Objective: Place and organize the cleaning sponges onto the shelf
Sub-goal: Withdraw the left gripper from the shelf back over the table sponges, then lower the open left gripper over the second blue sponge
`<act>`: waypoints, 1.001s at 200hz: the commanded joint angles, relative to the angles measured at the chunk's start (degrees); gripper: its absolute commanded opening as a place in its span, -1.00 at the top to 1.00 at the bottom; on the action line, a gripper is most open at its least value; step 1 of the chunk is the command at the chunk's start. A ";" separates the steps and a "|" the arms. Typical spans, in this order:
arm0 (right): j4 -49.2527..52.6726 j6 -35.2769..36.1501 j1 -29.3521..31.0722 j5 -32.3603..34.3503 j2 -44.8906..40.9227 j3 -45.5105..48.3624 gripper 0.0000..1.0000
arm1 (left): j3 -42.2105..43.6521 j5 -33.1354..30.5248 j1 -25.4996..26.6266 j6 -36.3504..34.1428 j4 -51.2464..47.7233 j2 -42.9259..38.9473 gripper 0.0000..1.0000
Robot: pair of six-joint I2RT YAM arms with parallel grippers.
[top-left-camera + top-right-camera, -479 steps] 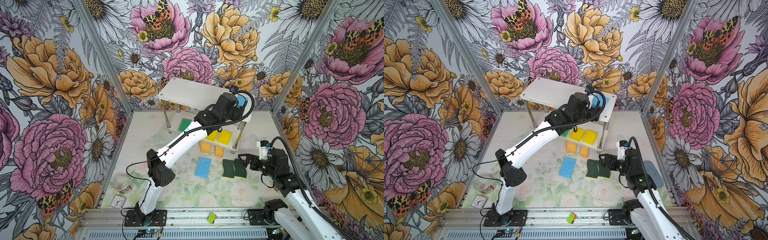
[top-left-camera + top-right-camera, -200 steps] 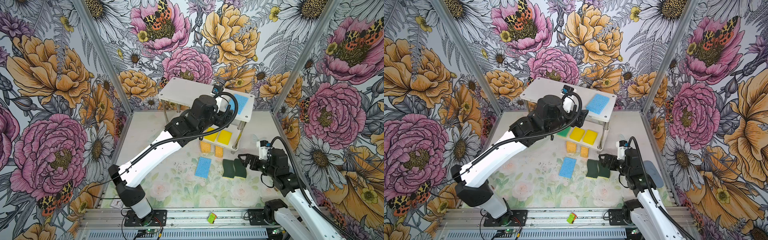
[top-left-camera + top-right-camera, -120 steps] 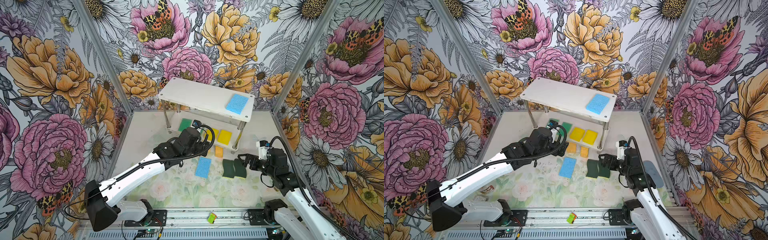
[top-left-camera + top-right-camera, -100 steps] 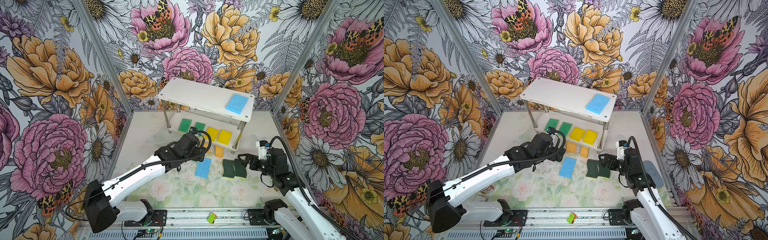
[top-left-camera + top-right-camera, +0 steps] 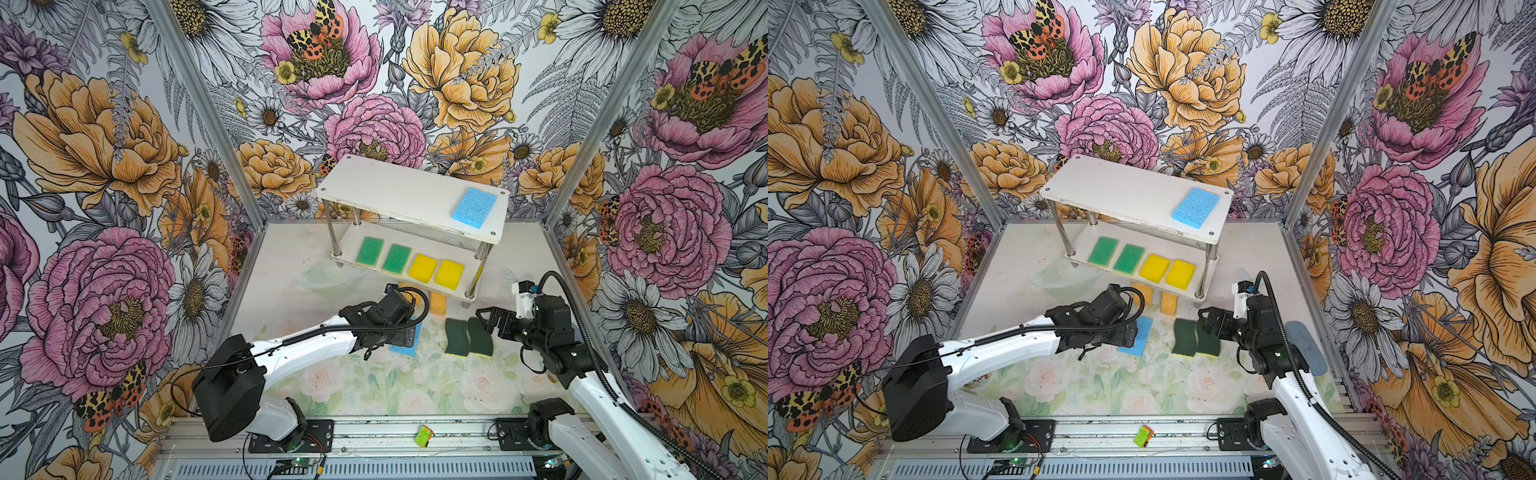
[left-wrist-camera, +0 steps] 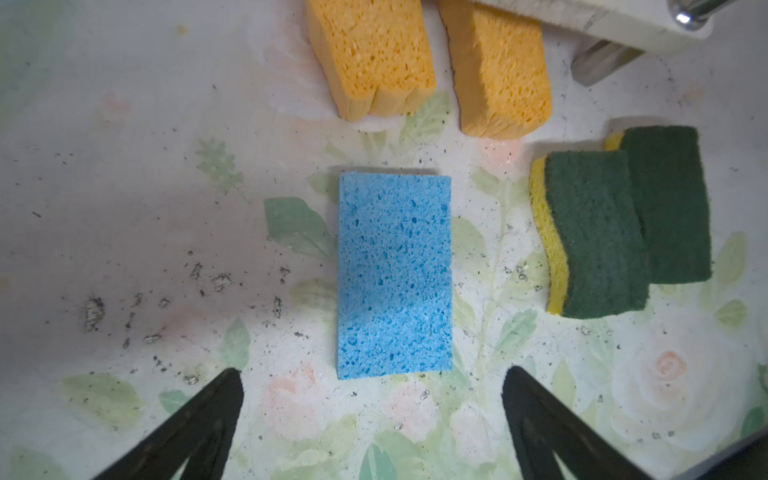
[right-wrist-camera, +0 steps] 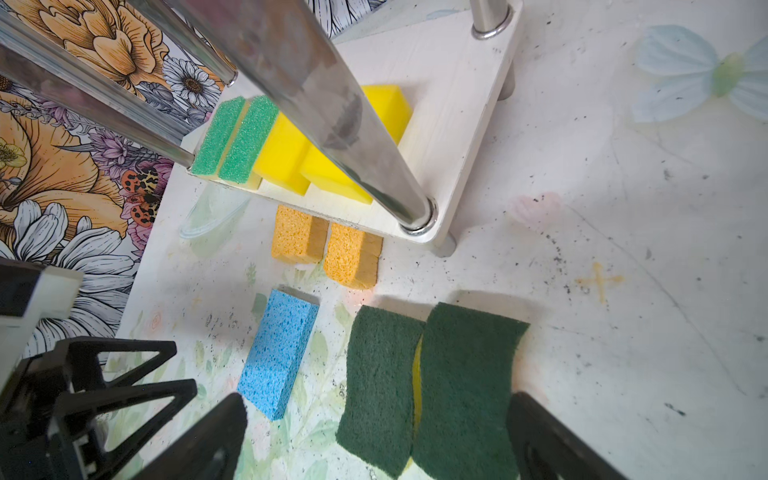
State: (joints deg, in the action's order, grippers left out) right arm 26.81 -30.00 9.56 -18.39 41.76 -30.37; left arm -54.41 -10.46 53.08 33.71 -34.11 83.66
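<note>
The white shelf [image 5: 395, 195] stands at the back. A blue sponge [image 5: 474, 206] lies on its top board. Two green-topped sponges [image 5: 369, 250] and two yellow sponges [image 5: 449, 274] line the lower board. On the floor lie a second blue sponge [image 6: 395, 274], two orange sponges [image 6: 374, 54] partly under the shelf, and two overlapping dark-green wavy sponges [image 7: 428, 382]. My left gripper [image 6: 372, 374] hovers open just above the floor's blue sponge, one finger on each side of its near end. My right gripper [image 7: 378, 399] is open over the dark-green pair, holding nothing.
A clear plastic piece [image 5: 320, 278] lies on the floor left of the shelf. A grey-blue oval pad [image 5: 1304, 347] sits by the right wall. A small green and orange object [image 5: 424, 437] rests on the front rail. Flowered walls close in three sides.
My left arm drew back from the shelf's top board, leaving a blue sponge there, and came down over the blue sponge on the floor. The right arm has not moved.
</note>
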 commanded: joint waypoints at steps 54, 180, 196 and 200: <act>-0.29 0.47 0.33 0.99 -0.10 -0.83 -0.99 | -1.40 -4.21 3.34 2.06 4.45 7.54 -0.98; -0.18 0.38 0.33 0.90 -0.27 -0.48 -0.99 | -2.06 -6.65 6.39 2.15 9.15 13.75 -0.98; -0.18 0.31 0.28 0.90 -0.27 -0.52 -0.99 | -2.10 -7.01 6.34 2.25 9.14 14.15 -0.97; -0.21 0.32 0.30 0.90 -0.27 -0.48 -0.99 | -2.10 -7.11 6.37 2.23 9.10 14.23 -0.98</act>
State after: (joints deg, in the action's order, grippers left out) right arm 26.81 -30.00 9.56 -18.20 41.76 -30.37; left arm -55.18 -15.46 59.16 34.65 -26.57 97.47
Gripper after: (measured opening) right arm 0.996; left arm 0.987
